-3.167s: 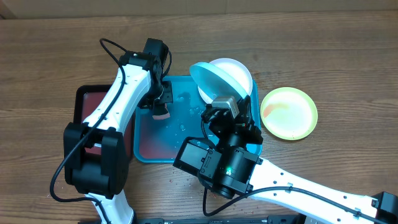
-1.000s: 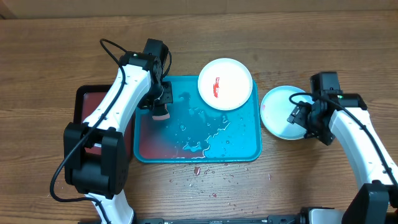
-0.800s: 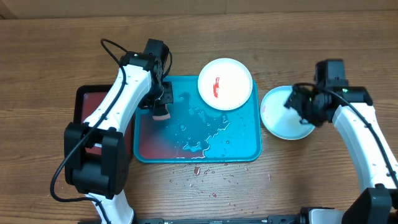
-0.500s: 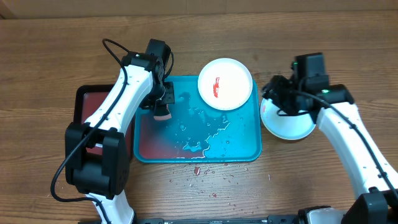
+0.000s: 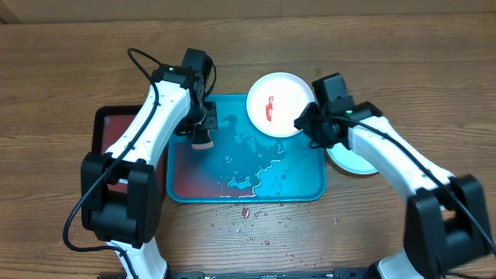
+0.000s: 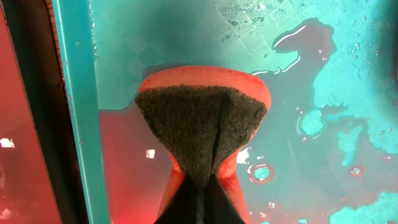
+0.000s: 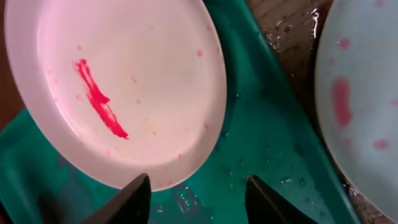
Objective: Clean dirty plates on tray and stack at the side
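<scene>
The white plate (image 5: 280,105) with a red smear lies on the far right corner of the turquoise tray (image 5: 302,178). My right gripper (image 5: 307,124) is open and empty, low over the tray at the plate's near right edge. In the right wrist view the plate (image 7: 124,81) lies just ahead of the open fingers (image 7: 198,193). The pale aqua plate (image 5: 349,163) lies on the table right of the tray, partly under my right arm. The yellow-green plate is hidden. My left gripper (image 5: 201,132) is shut on an orange sponge (image 6: 202,118) above the tray's wet left side.
A smaller dark red tray (image 5: 108,132) with a black rim sits against the turquoise tray's left side. Reddish water pools on the turquoise tray floor (image 6: 323,93). Small crumbs and drops (image 5: 256,217) dot the table in front of the tray.
My right arm carried the aqua plate off the tray onto the yellow-green plate, let go, and swung left to the white plate's edge. The left arm has not moved.
</scene>
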